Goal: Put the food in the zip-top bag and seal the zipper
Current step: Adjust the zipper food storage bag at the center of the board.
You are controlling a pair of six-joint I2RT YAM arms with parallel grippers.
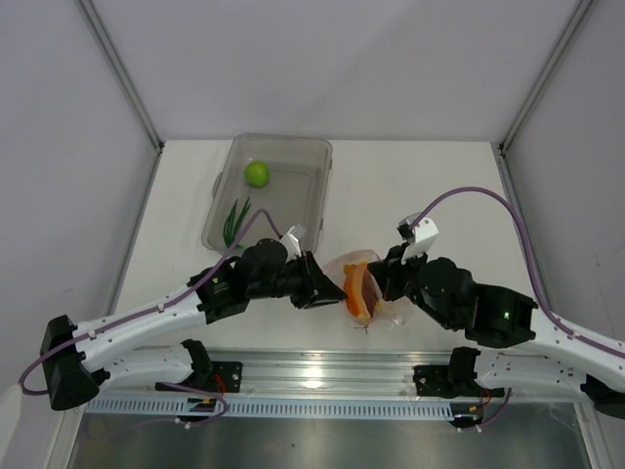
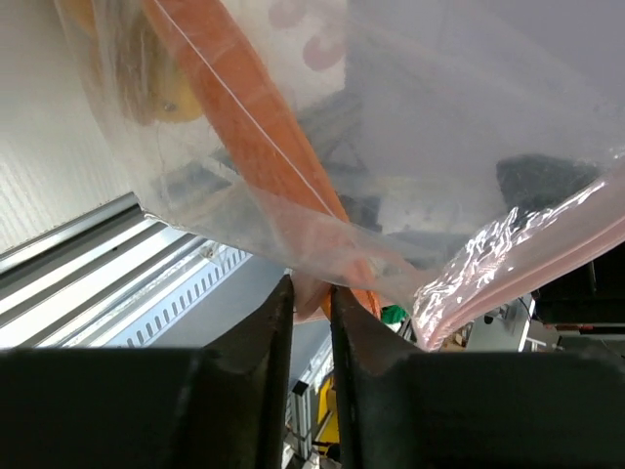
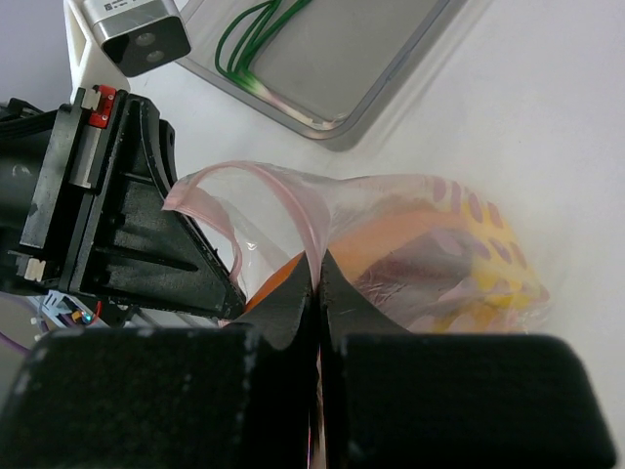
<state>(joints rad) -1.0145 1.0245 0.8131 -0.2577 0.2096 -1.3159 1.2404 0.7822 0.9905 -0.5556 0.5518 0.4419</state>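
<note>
The zip-top bag [image 1: 359, 283] hangs between my two grippers near the table's front edge, with orange and yellow toy food inside it [image 3: 459, 264]. My left gripper [image 1: 330, 289] is shut on the bag's pink zipper edge [image 2: 312, 288]. My right gripper [image 1: 376, 283] is shut on the other side of the pink zipper strip [image 3: 319, 256]. The mouth gapes open between them. A green lime [image 1: 257, 174] and a green stalk [image 1: 235, 221] lie in the clear bin; the stalk also shows in the right wrist view [image 3: 244, 44].
The rigid clear bin [image 1: 312, 166] stands behind the left arm at the table's back left. Its corner shows in the right wrist view [image 3: 342, 122]. A metal rail [image 1: 312, 376] runs along the near edge. White walls close in the table.
</note>
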